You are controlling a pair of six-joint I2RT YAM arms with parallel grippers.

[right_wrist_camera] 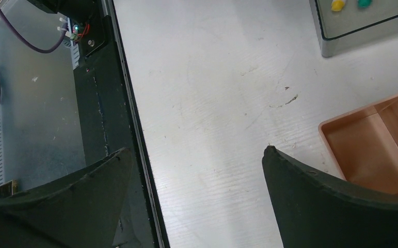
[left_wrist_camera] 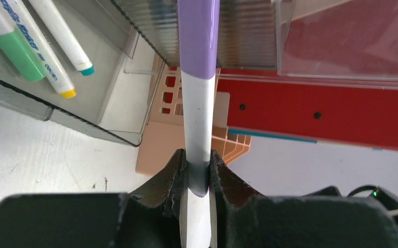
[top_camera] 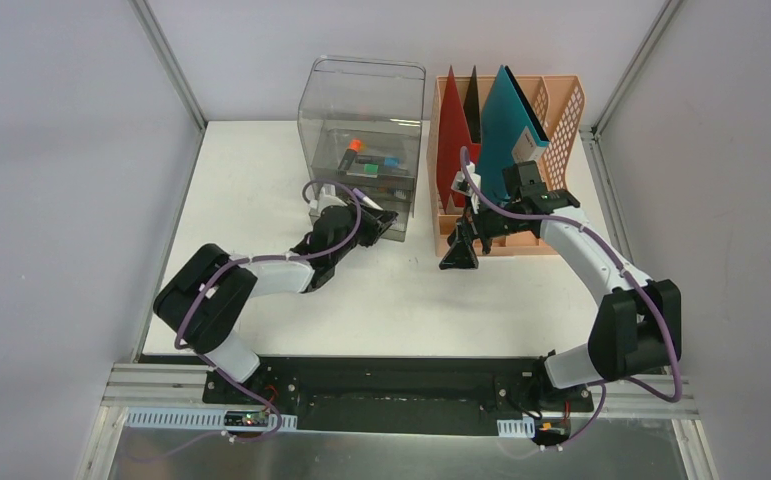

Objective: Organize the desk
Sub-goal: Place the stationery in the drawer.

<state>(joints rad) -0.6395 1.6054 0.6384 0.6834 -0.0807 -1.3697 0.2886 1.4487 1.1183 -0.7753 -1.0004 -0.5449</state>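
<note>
As I watch from above, bench (top_camera: 251,190): flat white top filling the middle of the cell, with grey walls to the left, right and far side, and the arm bases at its near edge.
Drawer box (top_camera: 361,120): clear plastic, standing far centre on the bench. Through the left wrist camera I see markers (left_wrist_camera: 18,49) lying in a clear drawer of it.
File rack (top_camera: 564,110): peach, just right of the drawer box, with a red folder (top_camera: 452,125) and a teal folder (top_camera: 501,115) upright in it.
Left pincer (top_camera: 386,218): at the near face of the drawer box, pinching a white marker with a purple cap (left_wrist_camera: 199,93), the cap pointing away from the fingers.
Right pincer (top_camera: 459,255): spread wide with nothing between its fingers, above bare bench by the rack's near left corner.
</note>
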